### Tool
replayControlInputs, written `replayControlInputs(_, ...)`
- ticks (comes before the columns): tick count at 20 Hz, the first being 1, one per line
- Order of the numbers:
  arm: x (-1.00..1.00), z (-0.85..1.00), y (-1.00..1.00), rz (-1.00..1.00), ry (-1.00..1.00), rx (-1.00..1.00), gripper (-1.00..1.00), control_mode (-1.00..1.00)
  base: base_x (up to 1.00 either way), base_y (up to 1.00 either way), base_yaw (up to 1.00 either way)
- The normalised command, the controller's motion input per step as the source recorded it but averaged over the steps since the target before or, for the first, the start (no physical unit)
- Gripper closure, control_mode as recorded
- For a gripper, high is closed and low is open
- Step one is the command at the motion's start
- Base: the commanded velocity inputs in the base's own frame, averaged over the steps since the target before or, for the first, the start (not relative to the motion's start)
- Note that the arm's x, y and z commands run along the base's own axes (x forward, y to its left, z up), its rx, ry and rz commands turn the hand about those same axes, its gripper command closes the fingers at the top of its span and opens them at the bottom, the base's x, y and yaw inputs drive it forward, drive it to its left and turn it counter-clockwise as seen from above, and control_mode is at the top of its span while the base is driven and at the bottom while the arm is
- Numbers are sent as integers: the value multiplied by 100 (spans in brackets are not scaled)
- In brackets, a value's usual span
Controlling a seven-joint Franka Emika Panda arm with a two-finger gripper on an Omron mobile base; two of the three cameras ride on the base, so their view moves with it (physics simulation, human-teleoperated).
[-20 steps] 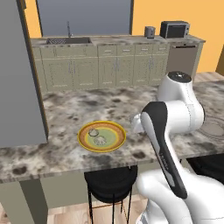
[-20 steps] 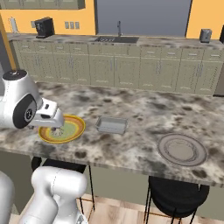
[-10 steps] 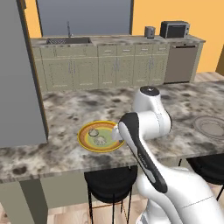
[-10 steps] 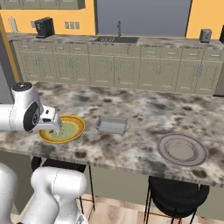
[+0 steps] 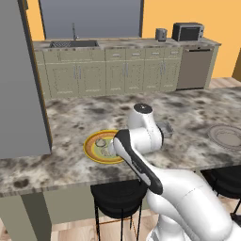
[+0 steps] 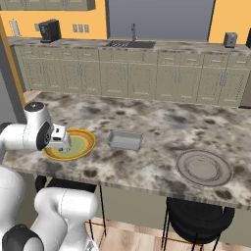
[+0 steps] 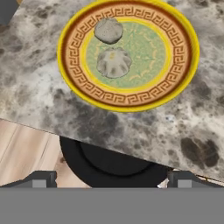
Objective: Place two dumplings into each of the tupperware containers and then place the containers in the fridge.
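We take the yellow plate (image 7: 129, 54) as our reference: it sits on the marbled island counter (image 6: 162, 127), close to the counter's near edge and toward its fridge end. On the plate's green centre we see two dumplings – one (image 7: 113, 62) near the middle, the other (image 7: 108, 30) just beside it, on the inner edge of the patterned brown ring; the two lie close together, and we cannot tell whether they touch. In the left base view one dumpling (image 5: 100, 142) shows on the plate's left part, with the arm covering the plate's right side. The gripper (image 7: 109, 178) hangs above the near edge of the counter, just short of the plate, over a black bar stool (image 7: 113, 164); its two fingertips (image 7: 40, 179) stand wide apart, as far spread as they go, and hold nothing. In the right base view we see the hand (image 6: 58, 138) at the plate's left rim. One tupperware container (image 6: 125, 140) rests on the counter just to the right of the plate, apart from it, and looks empty. Farther right of the plate, well apart, lies a round grey plate (image 6: 204, 167). The fridge (image 5: 21, 84) stands as a tall grey slab left of the plate, at the counter's end.
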Motion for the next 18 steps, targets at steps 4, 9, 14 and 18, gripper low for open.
replayControlInputs(4,68,-35,25,0,6,0,-100,-100,0,0,0)
replayControlInputs(9,65,-40,21,0,7,0,-100,-100,0,0,0)
replayControlInputs(14,60,-29,2,0,2,0,-100,-100,0,0,0)
replayControlInputs(18,55,-44,9,0,2,0,-100,-100,0,0,0)
